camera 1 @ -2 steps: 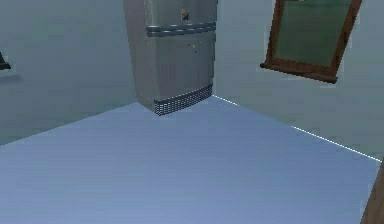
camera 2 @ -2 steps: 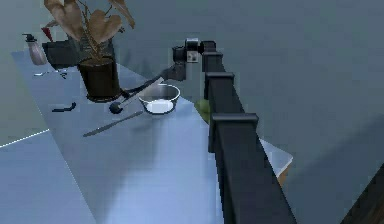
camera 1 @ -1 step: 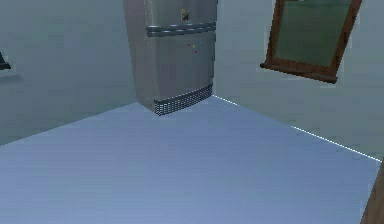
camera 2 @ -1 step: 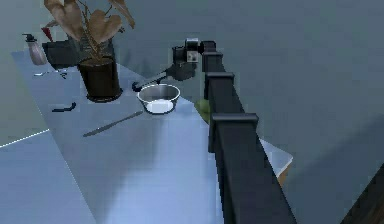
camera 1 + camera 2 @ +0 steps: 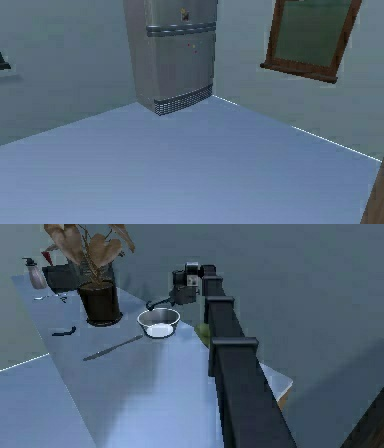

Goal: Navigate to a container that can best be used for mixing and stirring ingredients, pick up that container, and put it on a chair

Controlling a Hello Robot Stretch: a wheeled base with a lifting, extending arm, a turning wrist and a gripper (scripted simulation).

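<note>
Across the counter (image 5: 150, 399), arm (image 5: 236, 364) stretched out, end effector (image 5: 155, 303) near bowl (image 5: 158, 322)

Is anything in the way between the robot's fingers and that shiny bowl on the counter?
Nothing visible is. The fingers show just above the metal bowl in the arm side view. The potted plant stands to the bowl's left and a long utensil lies lower left, both off to the side.
</note>
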